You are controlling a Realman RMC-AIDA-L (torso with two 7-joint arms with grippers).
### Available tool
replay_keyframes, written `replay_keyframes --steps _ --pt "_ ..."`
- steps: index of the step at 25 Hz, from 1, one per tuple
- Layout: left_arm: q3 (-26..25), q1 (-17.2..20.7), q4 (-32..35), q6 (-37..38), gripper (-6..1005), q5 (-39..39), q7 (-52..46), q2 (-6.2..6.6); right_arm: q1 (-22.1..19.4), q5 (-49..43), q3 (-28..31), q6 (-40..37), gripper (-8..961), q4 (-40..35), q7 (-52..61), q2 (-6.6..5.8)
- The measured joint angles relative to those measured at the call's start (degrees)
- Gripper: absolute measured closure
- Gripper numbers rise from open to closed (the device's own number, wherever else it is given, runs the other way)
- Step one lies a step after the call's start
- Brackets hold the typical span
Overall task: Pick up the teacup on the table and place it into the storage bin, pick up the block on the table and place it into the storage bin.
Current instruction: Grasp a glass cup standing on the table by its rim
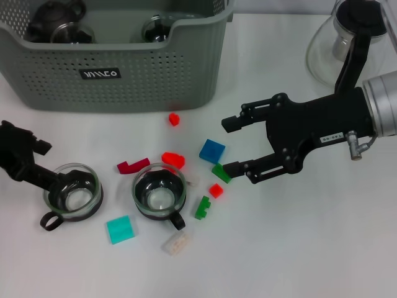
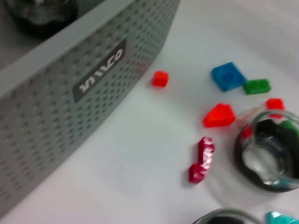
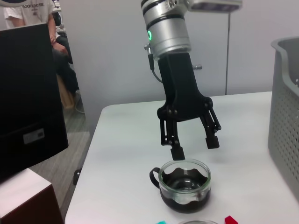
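L gripper hangs just above the far-left teacup, fingers spread w/ one tip over the rim, nothing gripped yet. R gripper hovers over the scattered blocks, fingers spread wide and empty, nearest the blue block and green block. Storage bin sits behind, already holding dark teaware. Second teacup stands mid-table. Cups look like thin glass: light, slick, fragile, so probably best pinched across the rim wall, gently. Blocks appear small, stiff, light; grip flat sides.
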Motion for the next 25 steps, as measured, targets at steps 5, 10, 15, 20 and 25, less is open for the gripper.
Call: replay_keyframes --steps 5,10,15,20,25 --pt "0.4 -1.8 0.6 -2.8 99 5.7 -3.7 -1.72 0.1 -0.1 0.2 0.1 149 0.2 -0.5 -0.52" --pt "3.2 -2.3 0.5 -5.3 99 8.9 -6.7 -2.48 0.1 -0.1 0.5 0.7 150 0.4 -1.4 -0.60" --pt "5.8 -2.3 -0.4 -7.5 100 10.0 -8.3 -2.85 0.1 -0.2 0.1 2.2 150 0.4 -1.5 -0.59" --pt "6.1 -2.3 -1.4 -8.7 100 10.1 -9.4 -3.23 0.2 -0.5 -0.1 2.0 150 0.5 -1.5 -0.42" --pt "6.1 -2.3 -1.9 -9.9 100 10.1 -11.2 -3.37 0.5 -1.4 -0.1 2.1 150 0.3 -1.6 0.01"
